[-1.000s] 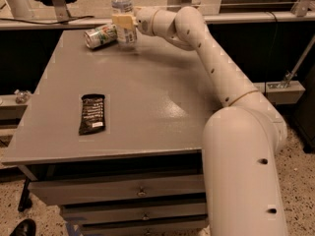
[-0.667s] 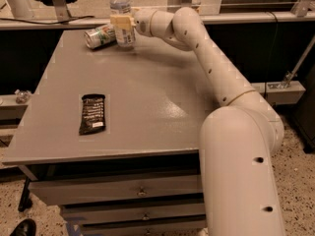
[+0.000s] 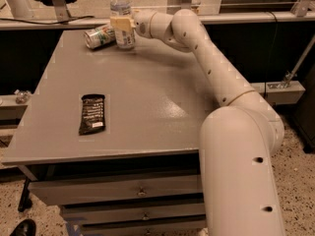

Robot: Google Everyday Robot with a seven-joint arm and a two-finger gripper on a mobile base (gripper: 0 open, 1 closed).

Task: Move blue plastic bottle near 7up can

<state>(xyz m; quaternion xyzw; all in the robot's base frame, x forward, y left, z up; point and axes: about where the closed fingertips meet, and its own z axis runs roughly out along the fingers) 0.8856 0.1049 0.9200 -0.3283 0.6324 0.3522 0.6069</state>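
Tool [image 3: 123, 25] reached to the far left part of the desk [image 3: 157, 102], opening beside the blue plastic bottle [image 3: 119, 6], which stood upright just beside the 7up can [image 3: 98, 36] lying on its side; a black snack wrapper [image 3: 92, 113] lay well apart, nearer the front

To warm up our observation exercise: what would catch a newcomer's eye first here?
The big white arm reaches across the grey table, its gripper at the blue plastic bottle in the far left corner. The 7up can lies on its side beside it; a black wrapper lies flat, near left.
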